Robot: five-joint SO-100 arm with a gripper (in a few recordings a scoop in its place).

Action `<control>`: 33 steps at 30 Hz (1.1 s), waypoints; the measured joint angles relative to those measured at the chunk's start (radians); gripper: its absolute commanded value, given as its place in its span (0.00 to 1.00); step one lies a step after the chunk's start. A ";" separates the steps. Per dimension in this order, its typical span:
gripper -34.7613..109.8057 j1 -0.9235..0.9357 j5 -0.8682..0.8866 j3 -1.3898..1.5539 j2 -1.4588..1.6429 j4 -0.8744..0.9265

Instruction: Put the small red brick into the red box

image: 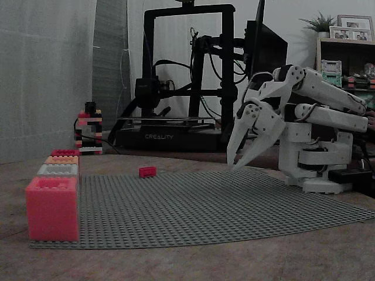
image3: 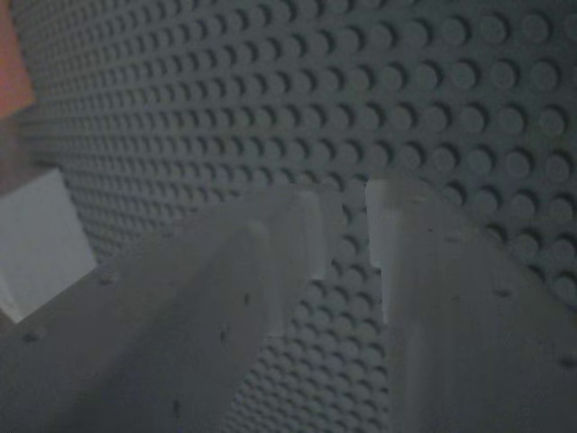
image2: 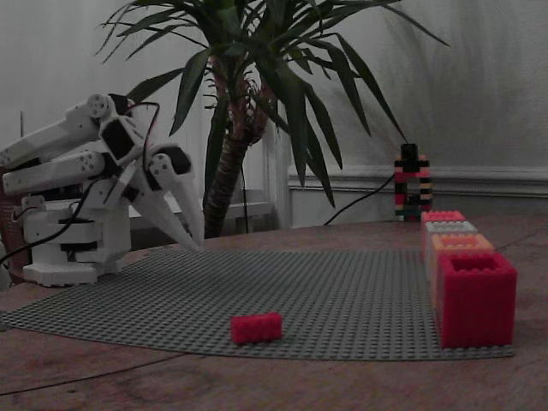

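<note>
Small red brick (image2: 256,327), rectangular, lies on studded grey baseplate (image2: 342,291); tapered white jaws slightly parted.

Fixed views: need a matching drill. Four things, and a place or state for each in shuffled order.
Things:
1. small red brick
2. red box
3. fingers
4. 3D printer

Places or states:
a. at a corner of the baseplate, at the end of the box row
b. off the baseplate, in the background
c. lying alone on the studs
d. pointing down at the baseplate, holding nothing

Pairs: 1-c, 2-a, 3-d, 4-b
</note>
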 measured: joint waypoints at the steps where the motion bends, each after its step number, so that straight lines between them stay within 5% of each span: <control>1: 0.24 0.000 0.000 0.000 0.000 0.000; 19: 0.24 0.003 0.037 -0.015 -0.126 -0.071; 33: 0.31 0.153 0.437 -0.463 -0.805 -0.304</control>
